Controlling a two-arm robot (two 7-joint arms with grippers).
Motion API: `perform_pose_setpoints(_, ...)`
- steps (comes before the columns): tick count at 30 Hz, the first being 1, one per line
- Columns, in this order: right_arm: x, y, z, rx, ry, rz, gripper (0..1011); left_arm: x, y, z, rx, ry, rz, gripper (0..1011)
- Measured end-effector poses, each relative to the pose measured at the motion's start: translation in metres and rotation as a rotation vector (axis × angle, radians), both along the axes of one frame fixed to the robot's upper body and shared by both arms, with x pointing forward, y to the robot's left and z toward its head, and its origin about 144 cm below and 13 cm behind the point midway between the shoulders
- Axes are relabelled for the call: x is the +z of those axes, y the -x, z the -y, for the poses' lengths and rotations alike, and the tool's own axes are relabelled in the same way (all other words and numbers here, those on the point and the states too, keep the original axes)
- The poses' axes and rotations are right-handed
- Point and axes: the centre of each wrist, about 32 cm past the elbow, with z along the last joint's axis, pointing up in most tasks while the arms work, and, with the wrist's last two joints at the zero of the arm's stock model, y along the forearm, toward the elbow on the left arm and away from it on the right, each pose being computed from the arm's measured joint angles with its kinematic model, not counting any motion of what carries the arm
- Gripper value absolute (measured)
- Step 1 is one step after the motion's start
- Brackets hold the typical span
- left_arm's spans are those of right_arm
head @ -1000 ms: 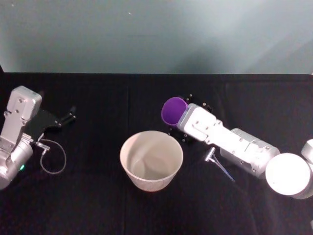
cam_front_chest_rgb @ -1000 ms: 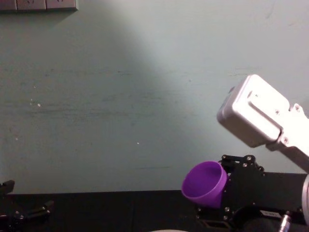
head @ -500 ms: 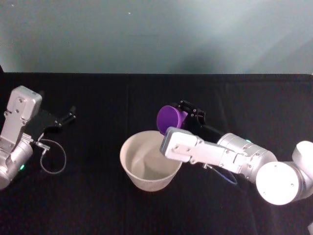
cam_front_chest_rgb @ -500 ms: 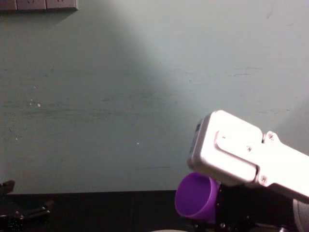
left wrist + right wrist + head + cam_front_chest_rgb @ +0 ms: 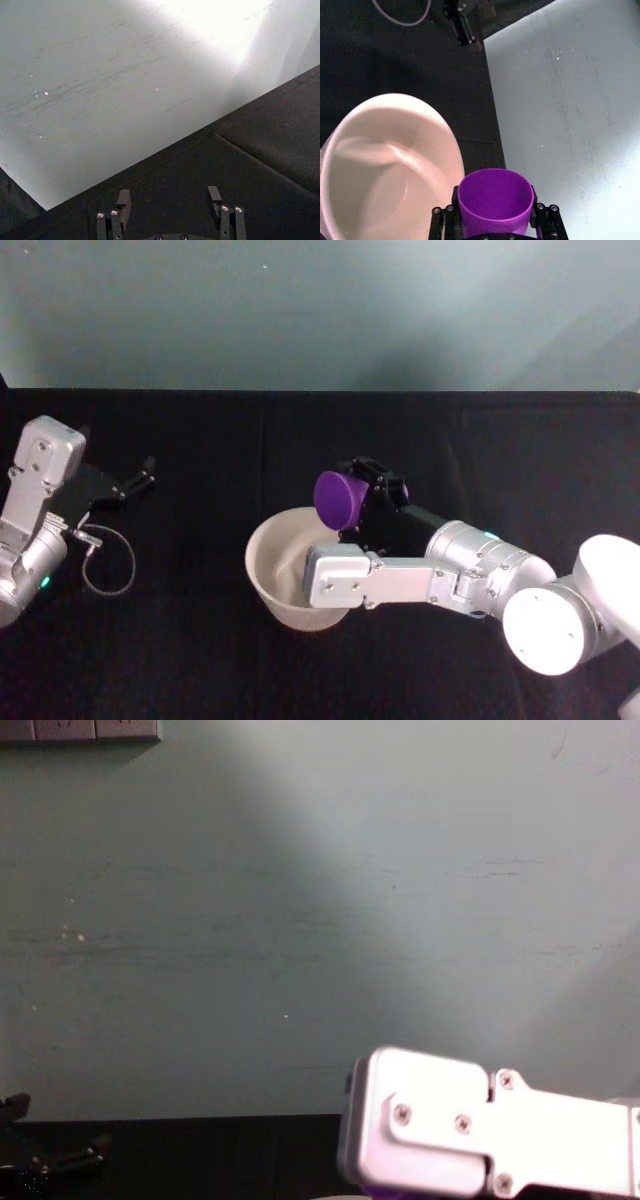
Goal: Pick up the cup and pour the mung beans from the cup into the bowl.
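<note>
Over the far rim of the white bowl [image 5: 268, 585] the purple cup [image 5: 338, 500] now hangs tipped well over. A second ago it was farther back and to the right, clear of the bowl and only leaning. Since then it has swung in and rolled, so I judge the pour to be in progress or already done. Looking from the right wrist into the cup's mouth [image 5: 495, 200], I see only purple wall, and the bowl [image 5: 440, 130] beside it looks plain white inside. I can't make out any mung beans in either one (they may simply be too small for me to pick out).

My right end effector [image 5: 355, 502] is closed on the cup, one black finger on each side of its wall, and the right wrist view [image 5: 494, 220] shows the same clamp. The roll has also brought the arm's white wrist housing [image 5: 340, 578] down across the near side of the bowl, where half a second ago it was higher. From the chest it now sits low at the right [image 5: 440, 1140].

My left end effector [image 5: 140, 478] is parked at the left of the black bench [image 5: 200, 440], well apart from the bowl. Its fingers are spread with nothing between them [image 5: 169, 200].
</note>
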Motion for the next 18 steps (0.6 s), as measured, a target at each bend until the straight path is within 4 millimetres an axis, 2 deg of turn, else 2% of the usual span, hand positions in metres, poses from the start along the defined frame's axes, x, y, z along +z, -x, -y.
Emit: perform_pose_setpoints(18, 0.002, 0.009, -0.013, 0.034, 0.149, 0.087, 739, 0.000, 0.000, 0.000, 0.000, 0.000, 0.000, 1000)
